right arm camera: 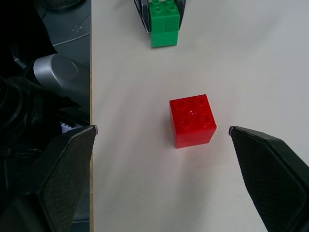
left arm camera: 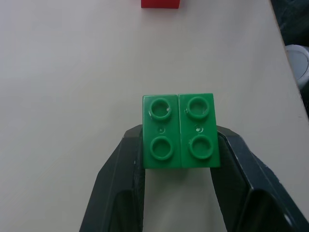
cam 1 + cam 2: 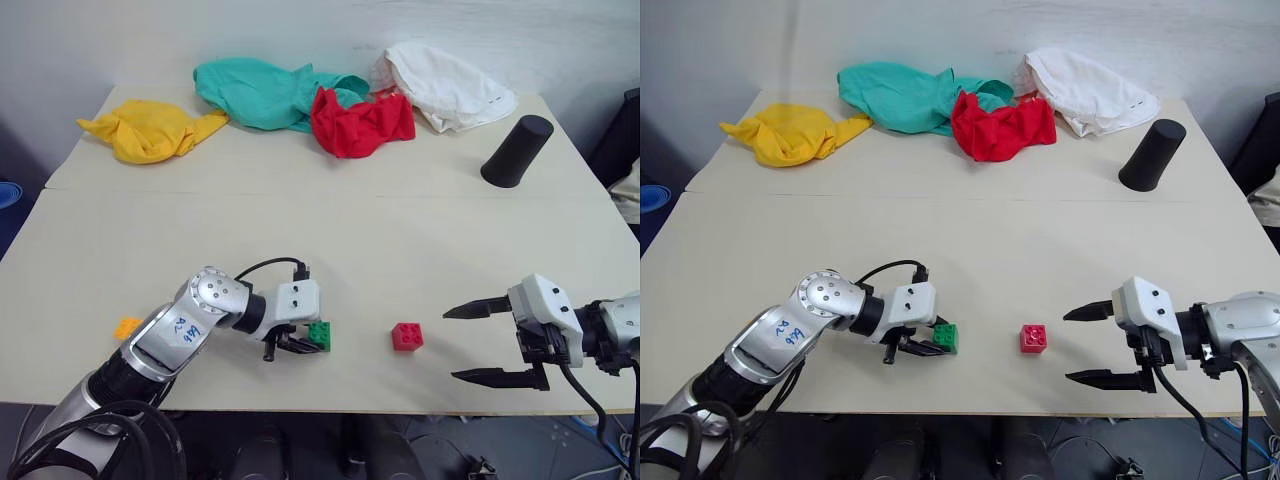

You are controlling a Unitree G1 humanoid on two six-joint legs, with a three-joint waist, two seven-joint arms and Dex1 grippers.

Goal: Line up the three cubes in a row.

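Note:
My left gripper (image 3: 300, 343) is shut on the green cube (image 3: 320, 334), holding it near the table's front edge; the left wrist view shows its black fingers (image 2: 126, 164) pressed on both sides of the studded green cube (image 2: 178, 130). The red cube (image 3: 407, 336) sits on the table a short way to the right of it. The orange-yellow cube (image 3: 127, 327) lies at the front left, beside my left arm. My right gripper (image 3: 485, 343) stands open to the right of the red cube (image 1: 192, 120), pointing toward it, with nothing between its fingers.
Along the back of the table (image 3: 350, 230) lie a yellow cloth (image 3: 150, 130), a teal cloth (image 3: 265, 92), a red cloth (image 3: 360, 122) and a white cloth (image 3: 445, 85). A tall black cylinder (image 3: 517, 150) stands at the back right.

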